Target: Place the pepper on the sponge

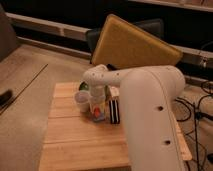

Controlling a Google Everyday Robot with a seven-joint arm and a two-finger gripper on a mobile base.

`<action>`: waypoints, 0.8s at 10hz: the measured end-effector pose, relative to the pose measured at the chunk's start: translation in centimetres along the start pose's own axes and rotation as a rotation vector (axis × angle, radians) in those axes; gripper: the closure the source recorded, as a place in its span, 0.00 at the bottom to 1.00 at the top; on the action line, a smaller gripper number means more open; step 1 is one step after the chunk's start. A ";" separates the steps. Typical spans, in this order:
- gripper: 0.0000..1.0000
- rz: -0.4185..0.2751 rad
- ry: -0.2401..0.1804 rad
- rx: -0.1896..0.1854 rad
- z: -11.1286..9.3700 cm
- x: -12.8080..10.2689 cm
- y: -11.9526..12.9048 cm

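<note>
Pepper (95,111) looks to be right on top of the sponge (102,118) mid-desk (70,145), with the end effector (97,104) at its 12 o'clock. Can't tell if it's gripping or let go, so I'd guess nearly done, maybe done.

White gripper (98,102) at frame centre; orange-red pepper (95,113), light-blue sponge (100,118), black white-striped block (115,111), yellow board (132,47), pale wooden table (75,140).
</note>
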 end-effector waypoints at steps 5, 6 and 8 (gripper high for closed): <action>0.43 0.000 -0.001 0.020 -0.2 0.2 -0.1; 0.43 0.000 -0.001 0.020 -0.2 0.2 -0.1; 0.49 0.000 -0.001 0.020 -0.2 0.2 -0.1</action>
